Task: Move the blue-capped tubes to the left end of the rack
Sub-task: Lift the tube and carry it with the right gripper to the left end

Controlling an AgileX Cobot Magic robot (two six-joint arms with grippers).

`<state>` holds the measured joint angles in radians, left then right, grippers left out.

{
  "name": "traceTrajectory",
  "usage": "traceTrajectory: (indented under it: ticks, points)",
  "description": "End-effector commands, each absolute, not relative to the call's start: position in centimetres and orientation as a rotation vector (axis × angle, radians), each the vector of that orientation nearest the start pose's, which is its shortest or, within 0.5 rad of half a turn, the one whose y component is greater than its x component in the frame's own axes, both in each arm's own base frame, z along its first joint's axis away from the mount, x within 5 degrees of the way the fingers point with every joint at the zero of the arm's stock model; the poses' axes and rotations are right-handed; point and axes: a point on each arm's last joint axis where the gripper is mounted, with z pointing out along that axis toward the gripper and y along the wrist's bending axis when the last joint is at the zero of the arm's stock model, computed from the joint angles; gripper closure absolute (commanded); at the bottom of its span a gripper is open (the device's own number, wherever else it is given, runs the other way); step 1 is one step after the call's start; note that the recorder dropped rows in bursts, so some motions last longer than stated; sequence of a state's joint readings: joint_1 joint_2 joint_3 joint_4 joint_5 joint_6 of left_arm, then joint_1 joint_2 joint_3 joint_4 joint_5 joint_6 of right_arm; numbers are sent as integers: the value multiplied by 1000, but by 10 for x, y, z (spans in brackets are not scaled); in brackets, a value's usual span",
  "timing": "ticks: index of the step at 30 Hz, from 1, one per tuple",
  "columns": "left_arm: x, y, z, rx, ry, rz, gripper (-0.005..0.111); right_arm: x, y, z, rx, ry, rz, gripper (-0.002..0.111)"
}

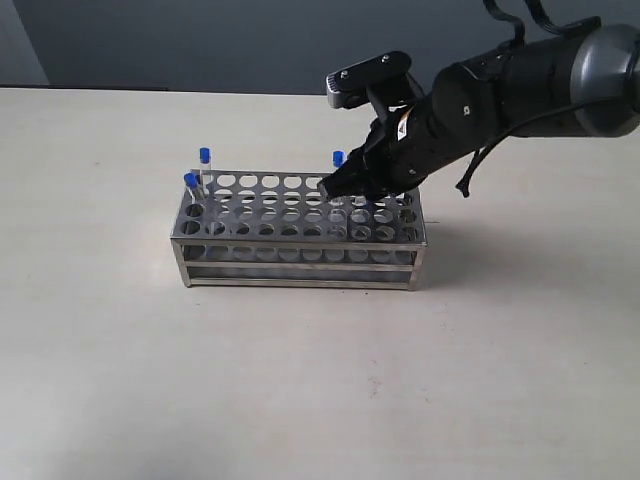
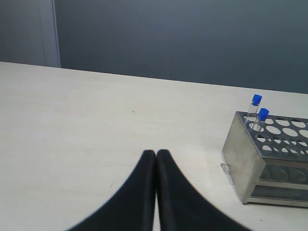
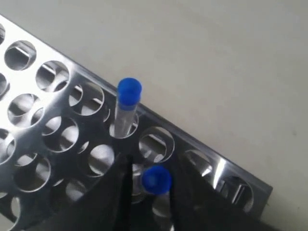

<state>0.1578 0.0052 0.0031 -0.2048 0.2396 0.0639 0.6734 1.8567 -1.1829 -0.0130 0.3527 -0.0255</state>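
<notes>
The silvery rack (image 1: 300, 256) stands mid-table. Two blue-capped tubes (image 1: 204, 155) (image 1: 190, 180) stand in holes at its left end, also seen in the left wrist view (image 2: 257, 98) (image 2: 263, 114). A third tube (image 1: 338, 158) (image 3: 129, 92) stands in the back row, right of centre. My right gripper (image 1: 335, 187) (image 3: 150, 159) hangs over the rack with its jaws straddling the blue cap of another tube (image 3: 156, 180), which still sits in its hole. A small gap shows beside the cap on one side. My left gripper (image 2: 156, 154) is shut on nothing, above bare table left of the rack (image 2: 243, 159).
The pale table top (image 1: 300, 380) stretches all round the rack. The right arm's dark body (image 1: 520, 85) reaches in from the upper right above the rack's right half. A grey wall (image 2: 168, 33) runs behind the table.
</notes>
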Motion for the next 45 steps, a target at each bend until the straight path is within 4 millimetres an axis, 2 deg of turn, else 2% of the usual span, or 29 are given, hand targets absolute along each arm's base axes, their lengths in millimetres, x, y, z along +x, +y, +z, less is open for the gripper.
traceTrajectory:
  ticks: [1, 5, 9, 14, 15, 17, 25, 27, 30, 36, 39, 45]
  points:
    - [55, 4, 192, -206, 1707, -33, 106, 308, 243, 189, -865, 2361, 259, 108]
    - [55, 4, 192, -206, 1707, -33, 106, 307, 242, 188, -871, 2378, 252, 108]
    - [55, 4, 192, -206, 1707, -33, 106, 305, 241, 198, -865, 2361, 260, 108]
    - [55, 4, 192, -206, 1707, -33, 106, 298, 237, 231, -821, 2290, 303, 108]
    - [55, 4, 192, -206, 1707, -33, 106, 295, 234, 245, -802, 2259, 322, 108]
    - [55, 4, 192, -206, 1707, -33, 106, 290, 231, 260, -780, 2231, 344, 108]
    - [55, 4, 192, -206, 1707, -33, 106, 276, 225, 291, -745, 2176, 396, 108]
    - [55, 4, 192, -206, 1707, -33, 106, 268, 231, 298, -818, 2120, 392, 108]
    - [55, 4, 192, -206, 1707, -33, 106, 256, 261, 313, -1021, 2019, 429, 108]
    - [55, 4, 192, -206, 1707, -33, 106, 265, 304, 327, -1161, 2018, 504, 108]
    - [55, 4, 192, -206, 1707, -33, 106, 271, 325, 322, -1217, 2049, 523, 108]
    - [55, 4, 192, -206, 1707, -33, 106, 272, 363, 296, -1347, 2103, 531, 108]
